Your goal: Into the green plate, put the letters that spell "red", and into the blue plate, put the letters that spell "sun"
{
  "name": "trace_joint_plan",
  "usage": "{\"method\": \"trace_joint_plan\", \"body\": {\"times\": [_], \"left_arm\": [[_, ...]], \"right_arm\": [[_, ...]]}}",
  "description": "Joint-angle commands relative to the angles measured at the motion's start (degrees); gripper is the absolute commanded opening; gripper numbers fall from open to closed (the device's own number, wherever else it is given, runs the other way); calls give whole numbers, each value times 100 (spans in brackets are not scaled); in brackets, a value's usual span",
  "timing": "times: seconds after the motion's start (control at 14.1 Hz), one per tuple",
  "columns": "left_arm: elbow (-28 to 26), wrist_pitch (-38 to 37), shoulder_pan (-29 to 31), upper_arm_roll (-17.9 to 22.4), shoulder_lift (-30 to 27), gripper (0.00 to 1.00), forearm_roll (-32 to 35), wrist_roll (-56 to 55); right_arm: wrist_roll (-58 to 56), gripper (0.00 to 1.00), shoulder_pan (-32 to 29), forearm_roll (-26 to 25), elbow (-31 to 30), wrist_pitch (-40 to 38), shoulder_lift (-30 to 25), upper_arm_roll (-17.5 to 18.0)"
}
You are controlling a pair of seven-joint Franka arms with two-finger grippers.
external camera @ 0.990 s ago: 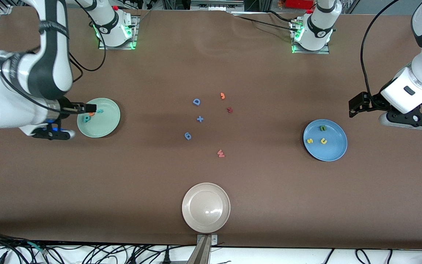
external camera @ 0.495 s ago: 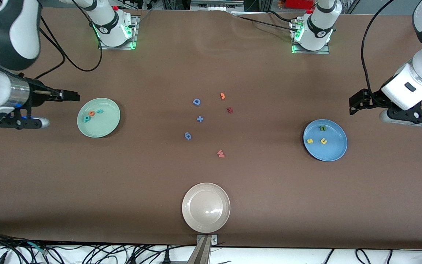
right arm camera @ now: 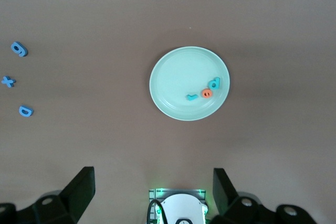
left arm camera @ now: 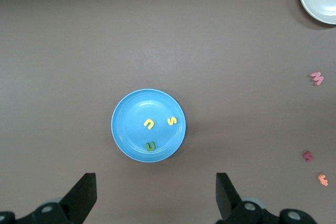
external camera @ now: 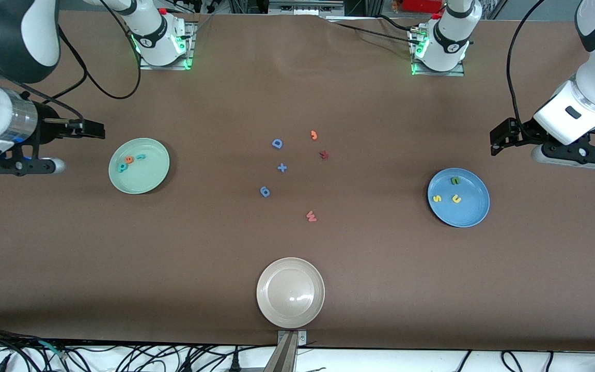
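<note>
On the brown table: two filled plates at the ends, loose letters in the middle.
Green plate (external camera: 139, 166): sits toward the right arm's end of the table, glossy and pale mint.
Letters that spell "red": all three lie in the green plate, bunched on the part of it toward the right arm's end; the teal "r" (external camera: 141, 156), the orange "e" (external camera: 129, 159) and the teal "d" (external camera: 121, 167) (it can read as "p" from the front camera).
Blue plate (external camera: 458, 197): sits toward the left arm's end of the table.
Letters that spell "sun": all three lie in the blue plate; the yellow "s" (external camera: 436, 198), the yellow "u" (external camera: 455, 199) and the olive-green "n" (external camera: 454, 181), each a little apart from the others.
Right gripper (external camera: 96, 130): up in the air over bare table just beside the green plate, jaws spread wide, holding nothing.
Left gripper (external camera: 499, 138): up in the air over bare table near the blue plate, jaws spread wide, holding nothing.
Beige plate (external camera: 290, 292): nearest the front camera, at the table's edge.
Loose pieces mid-table: a blue "D" (external camera: 277, 143), a blue plus sign (external camera: 282, 167), a blue "9" (external camera: 265, 191), an orange hook-shaped piece (external camera: 314, 135), a dark red letter (external camera: 323, 154) and a red "w" (external camera: 311, 216), all well apart from both plates.
</note>
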Motion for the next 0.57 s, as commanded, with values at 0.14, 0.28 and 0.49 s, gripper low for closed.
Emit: {"method": "trace_joint_plan", "body": {"times": [0.14,0.28,0.49], "left_arm": [[-319,151,10,-6,-296,100,-182,-48],[-302,98,10,-6,-296,100,-182,-31],[-284,72,10,-6,-296,100,-182,-31]], "right_arm": [[-84,99,-1147,-304,75,211,-260,1314],[-84,99,-1736,-629,66,273,-366,2096],[-84,99,-2720,-964,-4,413,-506,3230]]}}
